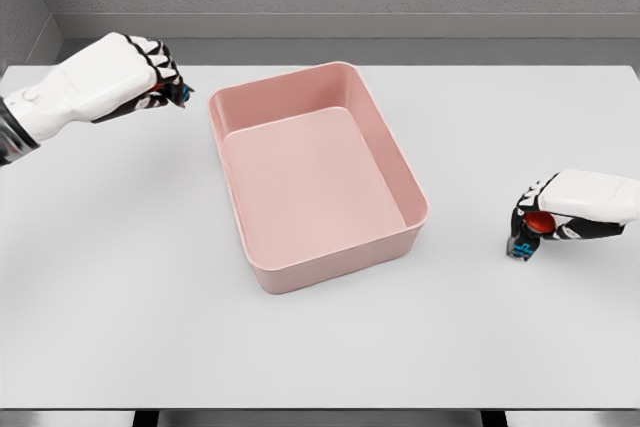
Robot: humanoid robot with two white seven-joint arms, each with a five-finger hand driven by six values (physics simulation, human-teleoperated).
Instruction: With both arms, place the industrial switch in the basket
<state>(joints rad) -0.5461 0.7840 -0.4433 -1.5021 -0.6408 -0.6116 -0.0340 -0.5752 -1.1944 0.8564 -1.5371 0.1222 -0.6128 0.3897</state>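
Two switches held, basket [262,102] empty: little risk of a drop short of the rim.

Right hand [560,209] low by the table [120,327], well right of the basket, fingers curled on a red-buttoned industrial switch [530,232]; loose, sideways grip, likely slip on lifting. Left hand [130,77] raised beside the far-left corner, closed on a small, mostly hidden item [183,94].

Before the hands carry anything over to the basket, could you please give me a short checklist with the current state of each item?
1. Right hand closed on the red-topped switch: ok.
2. That switch lifted off the table: cannot tell; it sits low beside it.
3. Left hand holding something: ok, though the small blue-tipped item is mostly hidden.
4. Pink basket empty inside: ok.
5. Either hand above the basket: not ok; both are outside its rim.
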